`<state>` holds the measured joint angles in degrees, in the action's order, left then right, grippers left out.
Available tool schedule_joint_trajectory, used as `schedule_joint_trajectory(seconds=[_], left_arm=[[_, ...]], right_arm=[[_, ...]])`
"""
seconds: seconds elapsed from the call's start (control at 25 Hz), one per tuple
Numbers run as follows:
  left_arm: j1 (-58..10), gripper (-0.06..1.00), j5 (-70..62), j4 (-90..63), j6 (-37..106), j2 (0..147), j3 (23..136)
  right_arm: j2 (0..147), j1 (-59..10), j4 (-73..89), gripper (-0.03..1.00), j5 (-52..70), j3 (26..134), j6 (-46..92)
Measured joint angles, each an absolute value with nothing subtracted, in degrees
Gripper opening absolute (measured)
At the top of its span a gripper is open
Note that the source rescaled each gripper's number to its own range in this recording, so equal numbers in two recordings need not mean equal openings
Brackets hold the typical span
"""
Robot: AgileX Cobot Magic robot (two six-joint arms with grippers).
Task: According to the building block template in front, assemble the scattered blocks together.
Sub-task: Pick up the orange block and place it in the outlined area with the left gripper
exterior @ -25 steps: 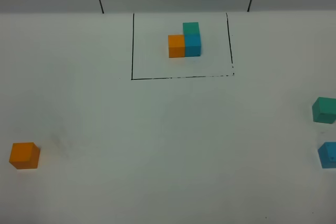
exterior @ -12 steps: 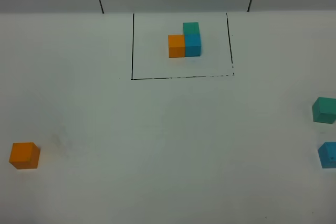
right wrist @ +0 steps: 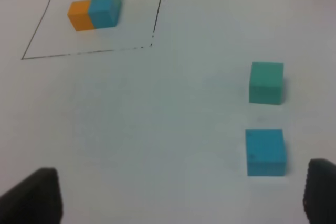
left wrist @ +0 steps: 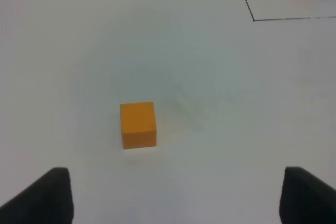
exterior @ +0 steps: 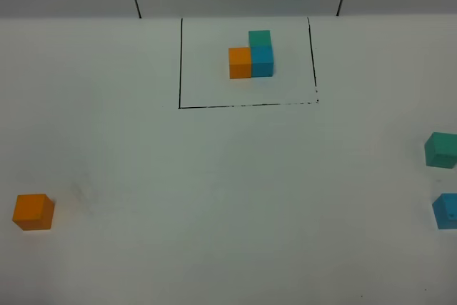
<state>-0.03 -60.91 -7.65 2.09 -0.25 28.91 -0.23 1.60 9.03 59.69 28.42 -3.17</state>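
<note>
On the white table (exterior: 143,162), the high camera shows me the template (exterior: 251,55) inside its black rectangle (exterior: 243,106) at the far side. The orange cube (exterior: 33,211) sits near the left edge, the teal cube (exterior: 441,149) and blue cube (exterior: 446,211) at the right edge, with broad bare surface between. On the left wrist camera, my left gripper (left wrist: 178,198) is spread wide and empty, the orange cube ahead of it untouched. On the right wrist camera, my right gripper (right wrist: 177,195) is spread too, gripping nothing, with the blue cube near one finger.
</note>
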Motion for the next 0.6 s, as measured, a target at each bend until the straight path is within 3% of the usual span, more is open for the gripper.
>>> schedule_joint_trajectory(seconds=[0.16,0.6], left_arm=[[0.0,0.70,-60.9,-7.7,2.1,-0.2,28.9],[0.0,0.70,-60.9,-7.7,2.1,-0.2,28.9]], right_arm=[[-0.2,1.6,10.3,0.99,59.7,28.4,-1.6],[-0.2,1.6,10.7,1.00,59.7,28.4,0.8]])
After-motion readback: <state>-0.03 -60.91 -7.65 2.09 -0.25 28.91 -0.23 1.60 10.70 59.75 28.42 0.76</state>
